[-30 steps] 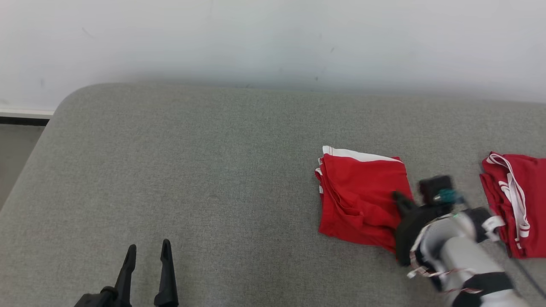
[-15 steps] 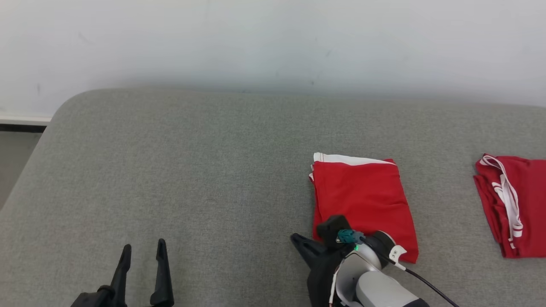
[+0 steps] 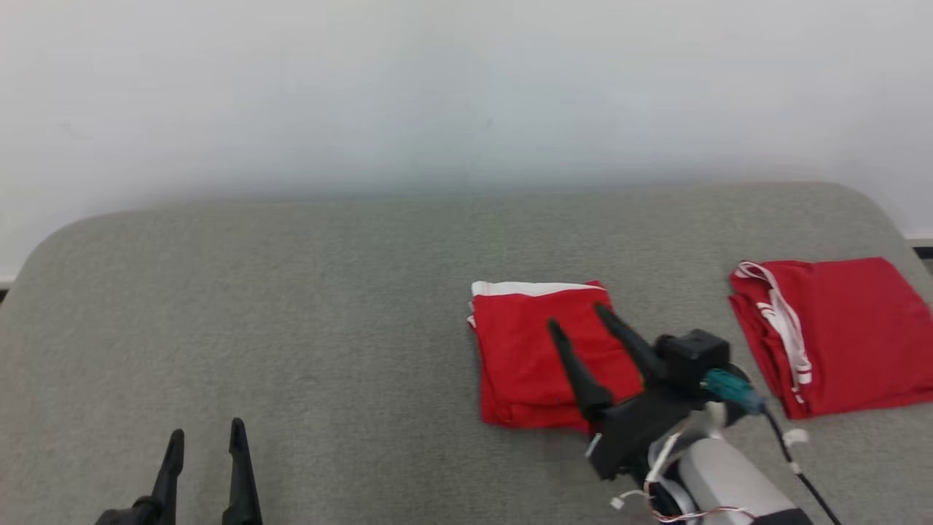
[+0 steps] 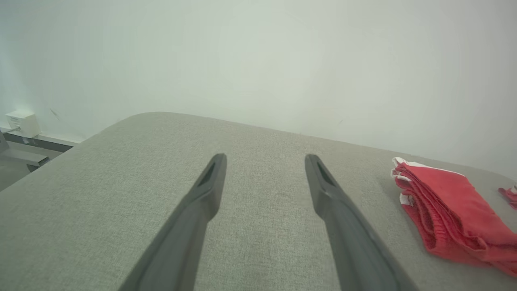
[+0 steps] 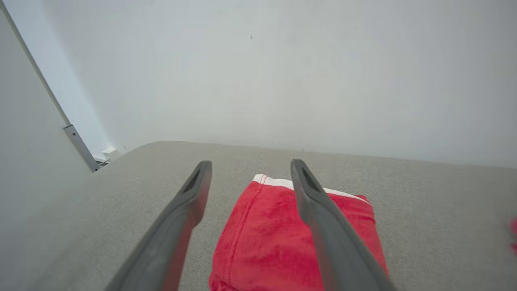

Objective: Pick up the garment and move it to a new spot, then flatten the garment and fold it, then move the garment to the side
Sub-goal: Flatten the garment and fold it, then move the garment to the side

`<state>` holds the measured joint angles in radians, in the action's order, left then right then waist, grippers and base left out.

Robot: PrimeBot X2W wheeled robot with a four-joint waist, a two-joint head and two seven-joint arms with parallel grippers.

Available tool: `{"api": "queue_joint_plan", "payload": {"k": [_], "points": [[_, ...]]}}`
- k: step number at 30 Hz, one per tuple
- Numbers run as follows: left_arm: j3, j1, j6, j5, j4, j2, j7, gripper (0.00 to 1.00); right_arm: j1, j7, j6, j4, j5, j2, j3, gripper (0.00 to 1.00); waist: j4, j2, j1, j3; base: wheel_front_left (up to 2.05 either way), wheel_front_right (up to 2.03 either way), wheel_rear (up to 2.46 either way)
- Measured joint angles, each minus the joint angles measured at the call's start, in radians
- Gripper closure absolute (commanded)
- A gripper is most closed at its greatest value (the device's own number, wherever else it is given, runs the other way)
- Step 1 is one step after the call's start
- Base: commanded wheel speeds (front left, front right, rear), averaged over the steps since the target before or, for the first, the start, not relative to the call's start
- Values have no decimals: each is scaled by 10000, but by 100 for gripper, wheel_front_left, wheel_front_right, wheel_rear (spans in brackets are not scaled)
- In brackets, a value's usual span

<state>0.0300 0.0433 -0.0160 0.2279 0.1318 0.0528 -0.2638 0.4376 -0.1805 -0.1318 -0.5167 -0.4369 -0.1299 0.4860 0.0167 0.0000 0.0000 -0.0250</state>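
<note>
Garment [image 3: 521,364]: red, folded, white band on its far edge; lies flat on grey cushion [image 3: 291,328], right of centre.
Right gripper [image 3: 577,317]: fingers spread over the garment, grasping nothing.
Left gripper [image 3: 206,430]: spread, empty, near-left.
Second red garment [image 3: 838,328]: far right, apart.

The right pincer [image 3: 576,316] is covering the lower right corner of the folded garment [image 3: 517,350]; the bottom edge is cropping the left pincer [image 3: 205,429].
</note>
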Motion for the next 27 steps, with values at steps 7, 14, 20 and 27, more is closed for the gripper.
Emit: {"api": "queue_joint_plan", "payload": {"k": [7, 14, 20, 27], "points": [[364, -347, 347, -165, -198, 17, 0, 0, -913, -497, 0, 742, 704, -61, -1647, 0, -698, 0, 0, -213, 0, 0, 0], [642, -211, 673, -209, -318, 2, 0, 0, -1424, -683, 0, 784, 803, -111, -1958, 0, -1176, 1, 0, -339, 0, 0, 0], [744, 200, 600, -692, -35, -8, -2, 0, -1683, -759, 0, 489, 951, -454, -1841, 0, -1456, 0, 0, -475, 0, 0, 0], [934, 644, 428, -752, 44, -17, 0, 0, -1975, -788, 0, 357, 1152, -652, -1965, 0, -1671, 0, -1, -657, 0, 0, 0]]}}
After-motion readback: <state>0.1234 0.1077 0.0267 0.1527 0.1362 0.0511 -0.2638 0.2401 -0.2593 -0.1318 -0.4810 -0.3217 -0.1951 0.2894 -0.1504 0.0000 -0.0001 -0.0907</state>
